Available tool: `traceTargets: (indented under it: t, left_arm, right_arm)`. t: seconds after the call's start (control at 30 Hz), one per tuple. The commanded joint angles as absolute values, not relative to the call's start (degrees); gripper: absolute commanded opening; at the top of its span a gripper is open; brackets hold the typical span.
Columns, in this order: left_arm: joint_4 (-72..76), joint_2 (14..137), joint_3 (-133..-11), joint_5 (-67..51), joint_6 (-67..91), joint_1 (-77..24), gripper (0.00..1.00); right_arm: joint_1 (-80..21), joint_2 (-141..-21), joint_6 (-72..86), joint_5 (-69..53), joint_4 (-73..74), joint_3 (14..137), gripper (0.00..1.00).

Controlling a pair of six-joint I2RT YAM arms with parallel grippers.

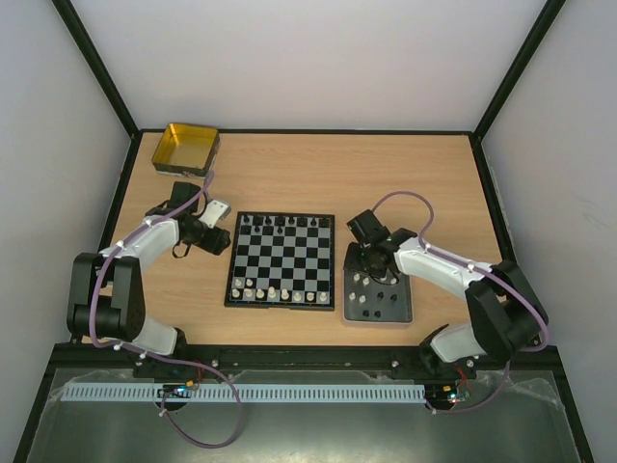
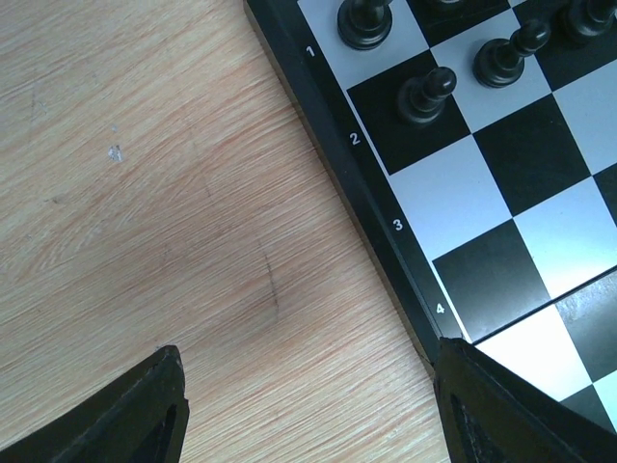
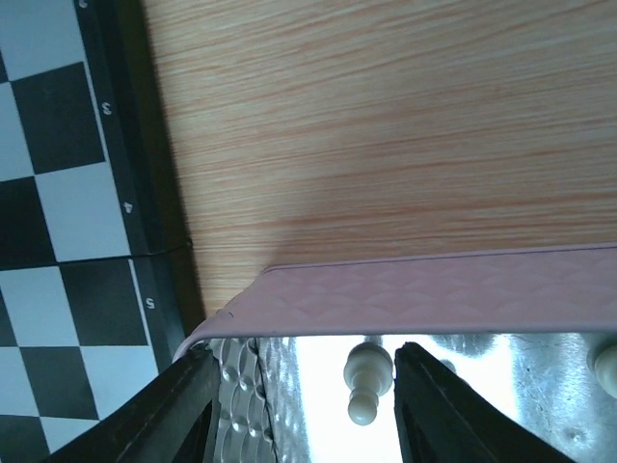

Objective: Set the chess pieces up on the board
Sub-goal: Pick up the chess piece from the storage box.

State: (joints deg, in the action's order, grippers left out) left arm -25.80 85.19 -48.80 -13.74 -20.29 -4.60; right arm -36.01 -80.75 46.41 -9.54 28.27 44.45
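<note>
The chessboard [image 1: 281, 260] lies mid-table, with black pieces [image 1: 280, 223] along its far rows and white pieces [image 1: 280, 292] along its near row. My left gripper [image 1: 225, 243] is open and empty, low over the bare wood by the board's left edge [image 2: 405, 241]. Black pieces [image 2: 427, 94] stand on ranks 1 and 2 ahead of it. My right gripper [image 1: 371, 270] is open over the far left corner of the grey tray [image 1: 348, 319]. In the right wrist view, a white pawn [image 3: 368, 381] lies between the open fingers [image 3: 429, 405], near the right one.
The tray holds several more loose pieces [image 1: 384, 301]. Its pale rim [image 3: 434, 289] runs across the right wrist view, with the board's edge [image 3: 154, 193] to its left. A yellow square tin [image 1: 186, 147] stands at the far left corner of the table.
</note>
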Motion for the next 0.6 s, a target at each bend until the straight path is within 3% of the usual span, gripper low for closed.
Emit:
traceTargets:
  t: [0.0, 0.57]
  left_arm:
    - [-25.45, 85.86, -48.69, -14.5, -19.78, -4.88, 0.7]
    - [-25.4, 85.16, -48.56, -14.82, -20.6, -4.25, 0.72]
  right_arm:
    - [-35.94, -82.35, 45.42, -10.13, 26.69, 47.05, 0.49]
    - [-36.03, -74.75, 39.99, -2.29, 41.04, 50.68, 0.46]
